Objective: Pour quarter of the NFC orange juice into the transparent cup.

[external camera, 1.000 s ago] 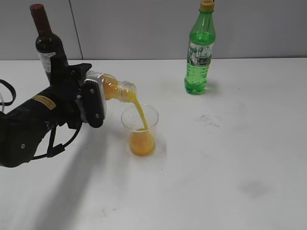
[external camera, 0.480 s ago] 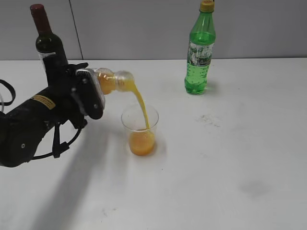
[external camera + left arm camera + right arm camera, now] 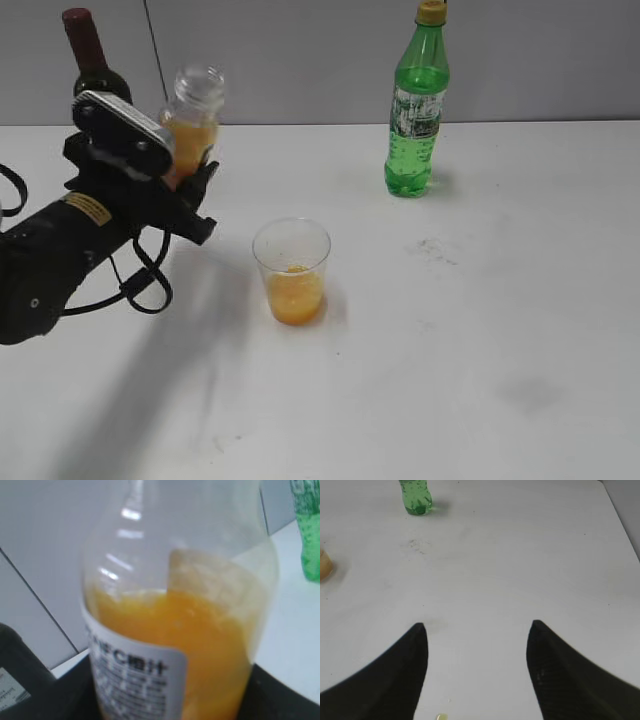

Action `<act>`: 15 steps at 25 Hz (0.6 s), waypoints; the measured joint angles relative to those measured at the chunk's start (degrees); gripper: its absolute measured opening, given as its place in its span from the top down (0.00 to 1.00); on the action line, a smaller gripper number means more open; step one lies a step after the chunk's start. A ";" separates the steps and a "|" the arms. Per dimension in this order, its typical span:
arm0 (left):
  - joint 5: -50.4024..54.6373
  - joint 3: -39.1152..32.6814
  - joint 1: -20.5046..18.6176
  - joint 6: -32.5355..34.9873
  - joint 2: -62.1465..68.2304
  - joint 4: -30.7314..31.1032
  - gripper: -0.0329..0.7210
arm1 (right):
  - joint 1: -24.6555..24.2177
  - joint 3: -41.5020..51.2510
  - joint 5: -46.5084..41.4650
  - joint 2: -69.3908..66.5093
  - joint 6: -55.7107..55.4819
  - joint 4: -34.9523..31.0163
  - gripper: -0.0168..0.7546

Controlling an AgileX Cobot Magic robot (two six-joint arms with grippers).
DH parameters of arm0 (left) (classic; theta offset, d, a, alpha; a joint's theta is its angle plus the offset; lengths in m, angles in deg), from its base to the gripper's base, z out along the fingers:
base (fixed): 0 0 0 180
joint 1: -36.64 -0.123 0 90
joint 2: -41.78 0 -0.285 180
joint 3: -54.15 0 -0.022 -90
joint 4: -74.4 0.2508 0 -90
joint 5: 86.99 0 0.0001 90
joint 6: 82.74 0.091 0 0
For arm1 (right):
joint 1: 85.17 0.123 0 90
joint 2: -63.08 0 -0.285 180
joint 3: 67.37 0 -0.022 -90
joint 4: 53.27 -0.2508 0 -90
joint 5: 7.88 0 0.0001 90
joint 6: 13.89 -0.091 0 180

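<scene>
My left gripper is shut on the NFC orange juice and holds it nearly upright above the table, left of the transparent cup. The bottle's open neck points up and no juice runs out. In the left wrist view the NFC orange juice fills the frame, with juice up to its shoulder. The cup stands on the table about a third full of orange juice; its edge shows in the right wrist view. My right gripper is open and empty over bare table, out of the exterior view.
A dark wine bottle stands behind my left arm at the back left. A tall green bottle stands at the back right, also in the right wrist view. A small juice drop lies on the white table.
The left gripper has turned the juice bottle from tipped over the cup to nearly upright. The stream has stopped. The cup holds more juice.
</scene>
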 joint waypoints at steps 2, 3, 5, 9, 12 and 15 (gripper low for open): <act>-0.96 0.00 -1.55 -8.76 0.00 2.91 0.33 | 0.00 0.00 0.00 0.00 0.00 0.00 0.36; -1.10 0.13 -2.22 -11.37 0.00 4.20 0.33 | 0.00 0.00 0.00 0.00 0.00 0.00 0.36; -1.35 1.02 -3.64 -15.00 0.30 6.34 0.33 | 0.00 0.00 0.00 0.00 0.00 0.00 0.36; -2.44 4.61 -5.76 -21.46 3.35 9.40 0.33 | 0.00 0.00 0.00 0.00 0.00 0.00 0.36; -3.73 8.15 -6.82 -26.56 7.19 11.77 0.33 | 0.00 0.00 0.00 0.00 0.00 0.00 0.36; -5.15 12.45 -6.96 -27.87 11.10 12.77 0.33 | 0.00 0.00 0.00 0.00 0.00 0.00 0.36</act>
